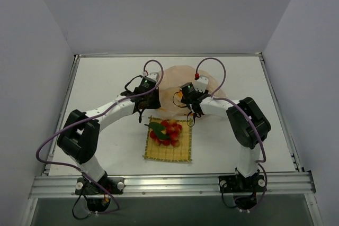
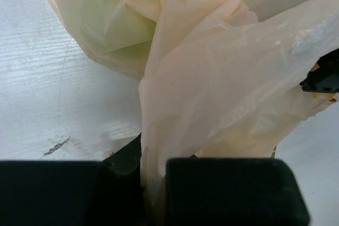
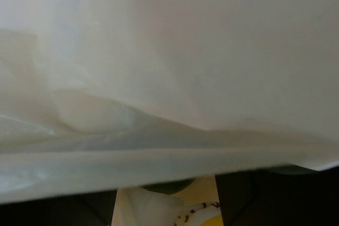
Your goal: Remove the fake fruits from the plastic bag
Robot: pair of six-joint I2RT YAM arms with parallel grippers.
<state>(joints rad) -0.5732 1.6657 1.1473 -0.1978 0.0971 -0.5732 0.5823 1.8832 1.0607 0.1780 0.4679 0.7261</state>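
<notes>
Two arms lean in over the white table [image 1: 106, 83], and their tips are apart at the near edge of the plastic bag [image 1: 183, 80]. The bag lies crumpled at the far middle of the table, at 12 o'clock from the yellow mat [image 1: 168, 152].

The left gripper [image 1: 140, 114] sits at about 10 o'clock from the mat, at the bag's near left edge. In the left wrist view its black fingers [image 2: 233, 189] are clenched on a twisted fold of the peach plastic, which rises from between them and spreads out wide above. At 11 o'clock in that view a green fruit [image 2: 114, 25] shows dimly through the thin plastic, inside the bag.

The right gripper [image 1: 191, 100] hangs at 1 o'clock from the mat, just over its far right corner and touching the bag's near edge. In the right wrist view pale plastic fills almost everything. The dark fingers [image 3: 265, 199] show only at 6 o'clock, set apart, with a scrap of plastic bearing orange marks in the gap. Whether they grasp it cannot be told.

The red berries [image 1: 168, 133] lie outside the bag on the far half of the mat, their green leaf [image 1: 158, 129] pointing toward 10 o'clock. They are near both grippers but touch neither.
</notes>
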